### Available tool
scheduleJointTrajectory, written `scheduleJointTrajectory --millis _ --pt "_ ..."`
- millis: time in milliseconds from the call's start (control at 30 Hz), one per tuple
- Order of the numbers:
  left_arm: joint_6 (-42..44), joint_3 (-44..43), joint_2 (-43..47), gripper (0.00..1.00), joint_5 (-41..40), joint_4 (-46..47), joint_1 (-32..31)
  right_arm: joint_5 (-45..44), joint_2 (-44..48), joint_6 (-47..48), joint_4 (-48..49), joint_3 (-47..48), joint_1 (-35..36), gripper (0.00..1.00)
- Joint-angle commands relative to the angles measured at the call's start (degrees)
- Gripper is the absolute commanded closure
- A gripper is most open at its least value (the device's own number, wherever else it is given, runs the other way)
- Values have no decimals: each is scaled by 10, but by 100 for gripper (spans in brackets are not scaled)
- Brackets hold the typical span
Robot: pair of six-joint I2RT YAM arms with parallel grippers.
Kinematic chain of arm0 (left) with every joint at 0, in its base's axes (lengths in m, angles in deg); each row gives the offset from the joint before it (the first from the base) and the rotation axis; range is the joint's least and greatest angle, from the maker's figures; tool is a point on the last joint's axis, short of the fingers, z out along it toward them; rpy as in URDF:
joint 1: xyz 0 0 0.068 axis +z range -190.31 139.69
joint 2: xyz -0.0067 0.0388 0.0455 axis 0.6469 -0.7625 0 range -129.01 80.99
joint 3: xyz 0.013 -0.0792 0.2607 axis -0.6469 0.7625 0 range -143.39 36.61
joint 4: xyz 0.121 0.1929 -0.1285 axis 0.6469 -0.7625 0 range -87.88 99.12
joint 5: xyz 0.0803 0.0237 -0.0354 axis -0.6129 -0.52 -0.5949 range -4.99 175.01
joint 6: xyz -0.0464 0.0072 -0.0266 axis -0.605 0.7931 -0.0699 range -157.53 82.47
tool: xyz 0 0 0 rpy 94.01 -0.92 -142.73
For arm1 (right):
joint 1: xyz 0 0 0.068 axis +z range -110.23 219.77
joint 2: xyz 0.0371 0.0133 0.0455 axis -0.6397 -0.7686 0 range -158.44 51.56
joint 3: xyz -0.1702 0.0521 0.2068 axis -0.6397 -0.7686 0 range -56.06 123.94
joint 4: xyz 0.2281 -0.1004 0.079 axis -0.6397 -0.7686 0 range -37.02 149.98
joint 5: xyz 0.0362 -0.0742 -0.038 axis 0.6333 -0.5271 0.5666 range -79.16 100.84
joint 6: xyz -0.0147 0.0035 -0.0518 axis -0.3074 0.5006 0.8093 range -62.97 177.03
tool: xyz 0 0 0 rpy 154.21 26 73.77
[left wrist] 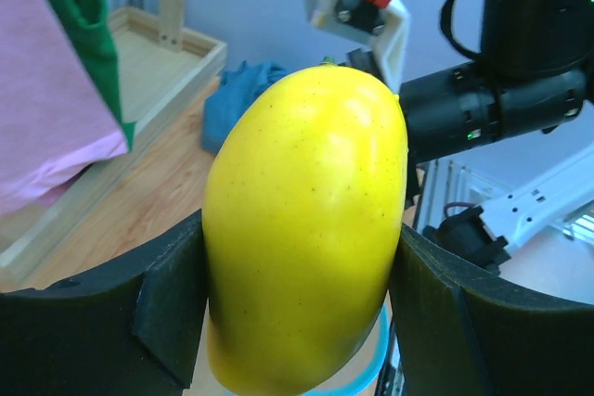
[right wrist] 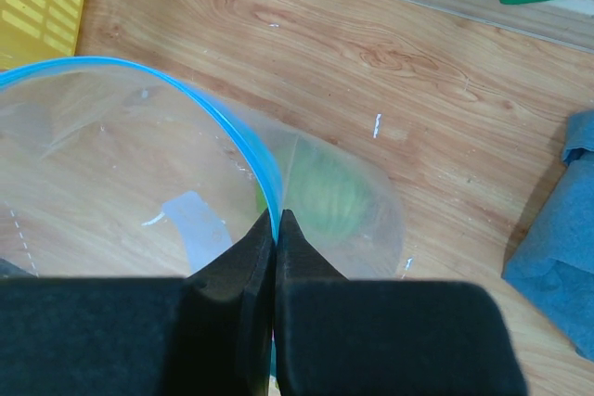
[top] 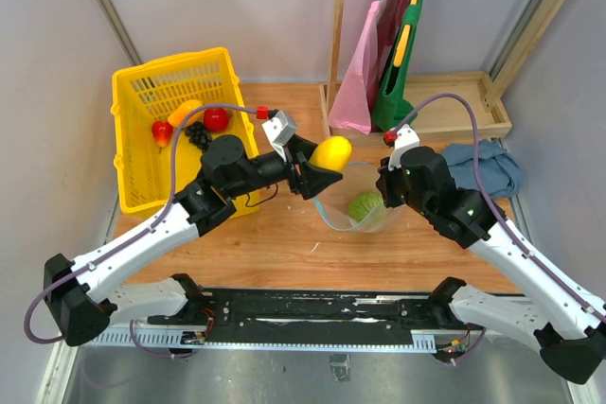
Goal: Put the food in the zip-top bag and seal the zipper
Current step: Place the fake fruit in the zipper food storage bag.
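Left gripper (left wrist: 302, 322) clenched on the yellow mango (left wrist: 306, 220), hanging above the left edge of the clear bag (top: 355, 219). Right gripper (right wrist: 277, 229) pinched tight on the blue zipper strip (right wrist: 213, 113), propping the mouth open, with the green round fruit (right wrist: 325, 197) already inside. Risk: the mango looks wide for the floppy opening, so an off-centre release could catch the rim, tug the strip out of the right pinch, or roll onto the table (top: 284, 234); the other fruit (top: 197, 135) waits in the yellow basket (top: 128, 153).
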Motion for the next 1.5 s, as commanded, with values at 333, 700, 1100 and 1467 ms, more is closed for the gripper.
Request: scheduleJointTrajectory --millis 333,700,1100,1467 --pt "-85 100 -50 92 -47 255 -65 10 21 -22 20 -2 -3 99" --pt "-82 151 -62 64 -61 251 -80 6 23 -26 23 -2 -3 99" --pt "-44 147 -56 40 -33 224 -84 3 25 -26 23 0 -3 100" --pt "-9 127 -54 24 -47 162 -85 6 22 -25 23 2 -3 99"
